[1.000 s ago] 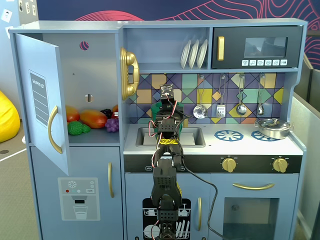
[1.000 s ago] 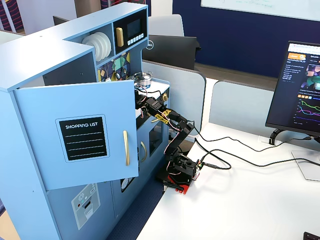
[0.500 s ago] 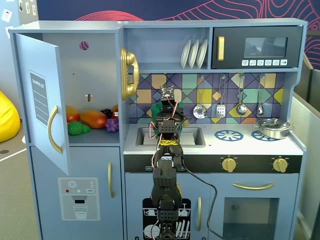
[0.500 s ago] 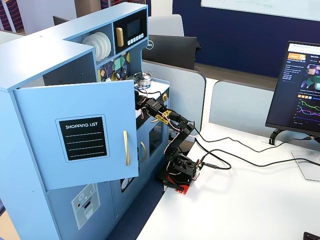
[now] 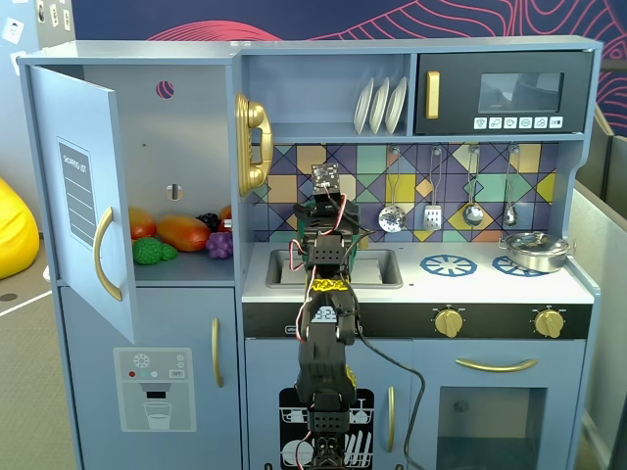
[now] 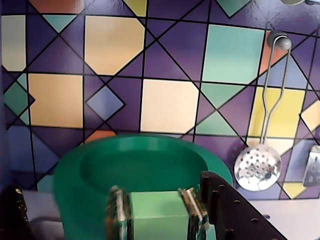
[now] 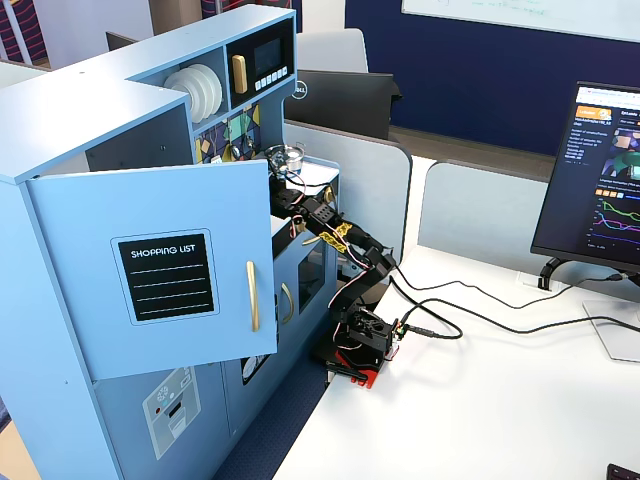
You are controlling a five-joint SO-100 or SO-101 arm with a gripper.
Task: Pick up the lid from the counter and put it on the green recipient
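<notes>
In the wrist view my gripper [image 6: 155,200] is shut on a light-green block, the side tab of the round dark-green lid [image 6: 145,160], whose raised rim and shallow recess fill the lower middle. The lid sits in front of the tiled backsplash. Dark green runs down at the lower left; I cannot tell whether that is the green recipient's wall. In a fixed view the arm reaches over the sink [image 5: 377,266] with the gripper [image 5: 326,211] near the backsplash; the arm hides the lid and the recipient. In the side fixed view the gripper [image 7: 285,190] is inside the counter recess.
A silver pot [image 5: 534,252] stands on the right burner. Utensils hang on the backsplash, a slotted spoon [image 6: 257,167] just right of the lid. The fridge door [image 5: 83,196] stands open at the left with toy food inside. A gold phone [image 5: 253,142] hangs above the sink's left.
</notes>
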